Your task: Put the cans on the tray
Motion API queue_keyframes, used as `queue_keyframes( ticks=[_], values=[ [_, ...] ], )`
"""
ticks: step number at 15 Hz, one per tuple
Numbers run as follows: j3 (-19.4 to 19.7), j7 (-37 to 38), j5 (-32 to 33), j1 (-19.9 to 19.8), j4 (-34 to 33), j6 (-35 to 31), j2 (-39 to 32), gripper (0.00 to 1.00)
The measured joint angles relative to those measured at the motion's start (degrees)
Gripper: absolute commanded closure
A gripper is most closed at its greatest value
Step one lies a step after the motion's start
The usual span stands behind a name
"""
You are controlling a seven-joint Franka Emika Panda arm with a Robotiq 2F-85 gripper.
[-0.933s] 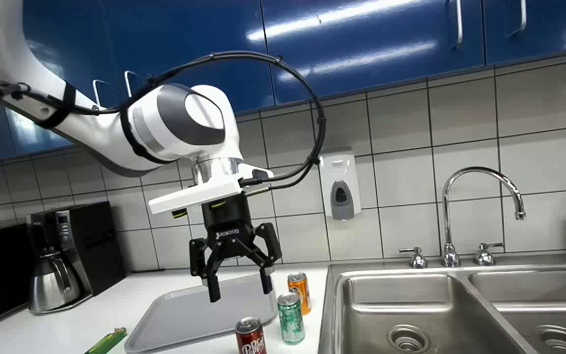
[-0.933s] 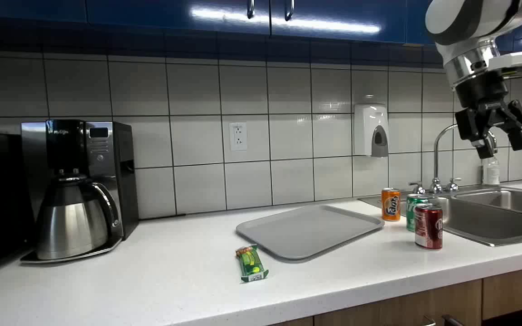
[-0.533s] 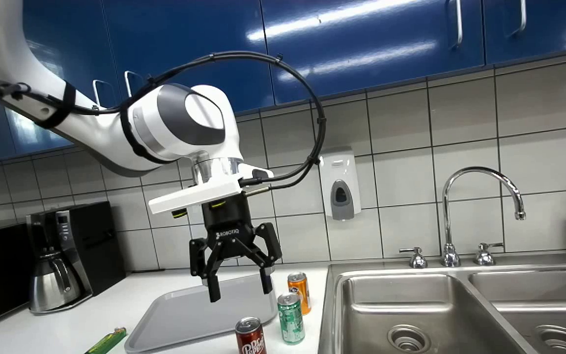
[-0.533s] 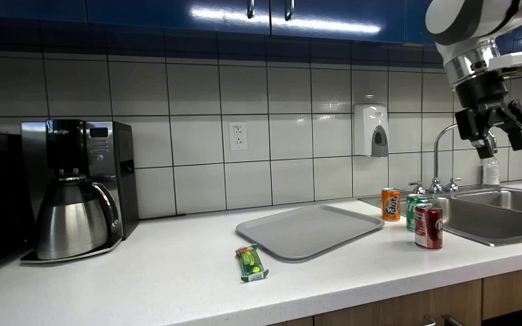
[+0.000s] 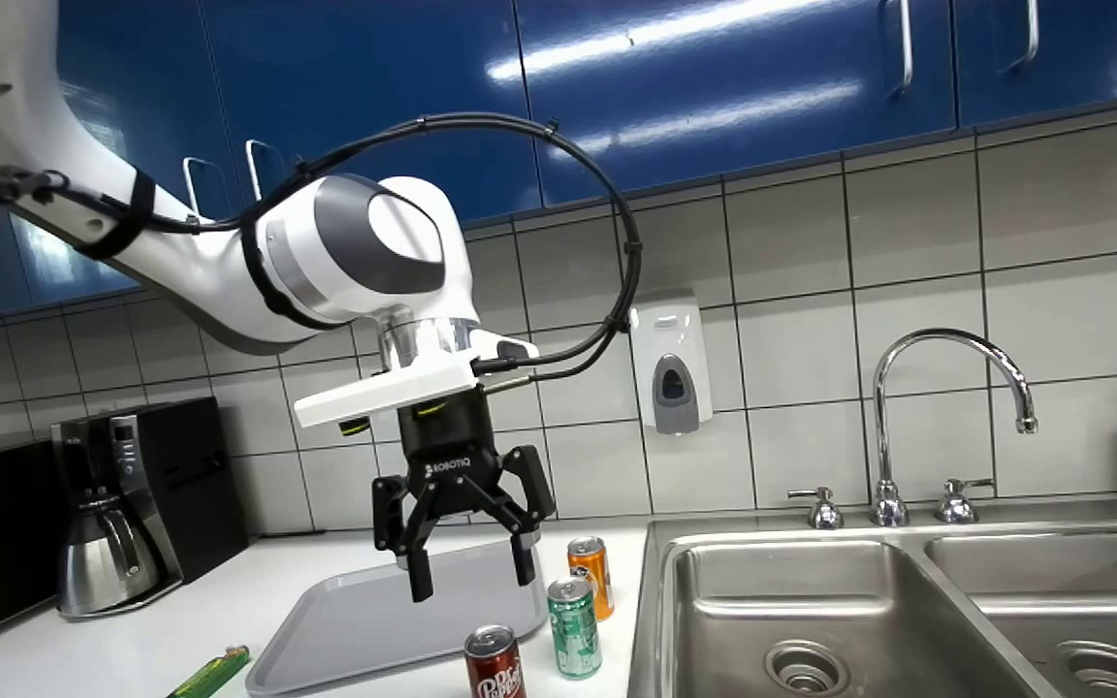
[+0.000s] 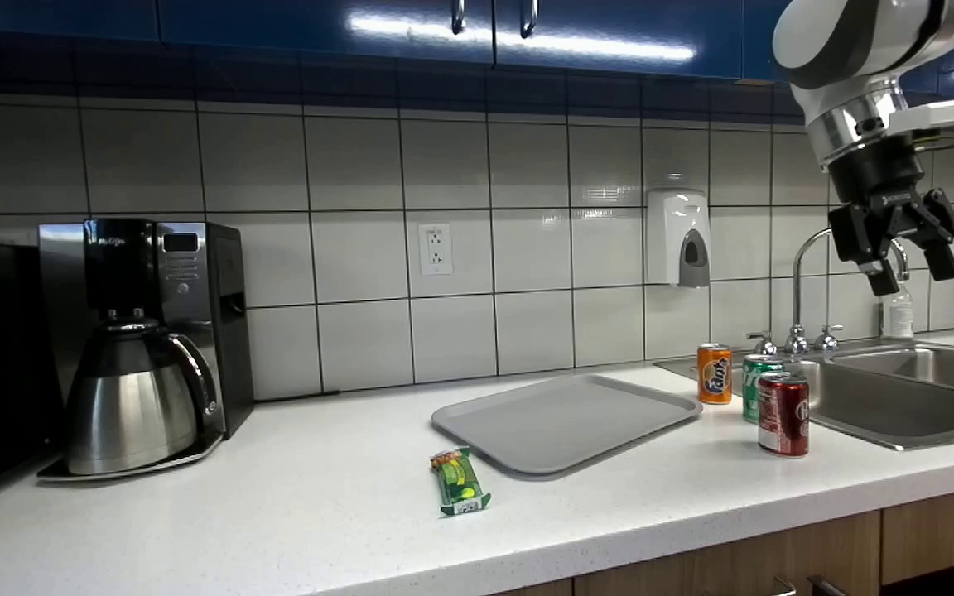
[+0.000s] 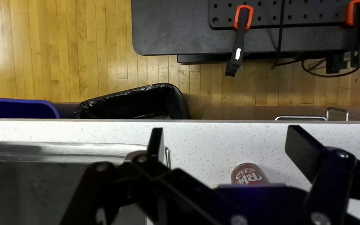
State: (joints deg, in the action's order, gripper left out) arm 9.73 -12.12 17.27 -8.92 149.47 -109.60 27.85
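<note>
Had my gripper up higher than the tray, jaws spread wide, free. Red can, green can, orange can stood upright beside the tray; green packet lay near its opposite side.

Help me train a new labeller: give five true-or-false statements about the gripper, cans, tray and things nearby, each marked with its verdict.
The gripper is open. True.
The tray holds a can. False: the orange can, green can and red can stand on the counter.
The orange can is closer to the wall than the red can. True.
The packet lies on the tray. False: it lies on the counter, beside the tray.
The dispenser hangs on the wall. True.
</note>
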Motion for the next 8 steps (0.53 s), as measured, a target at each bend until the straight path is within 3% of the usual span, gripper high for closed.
queue_keyframes(
  ticks=[8],
  values=[
    [0.0,-1.0,-0.4,1.4,1.5,-5.6,-3.2,0.00]
  ],
)
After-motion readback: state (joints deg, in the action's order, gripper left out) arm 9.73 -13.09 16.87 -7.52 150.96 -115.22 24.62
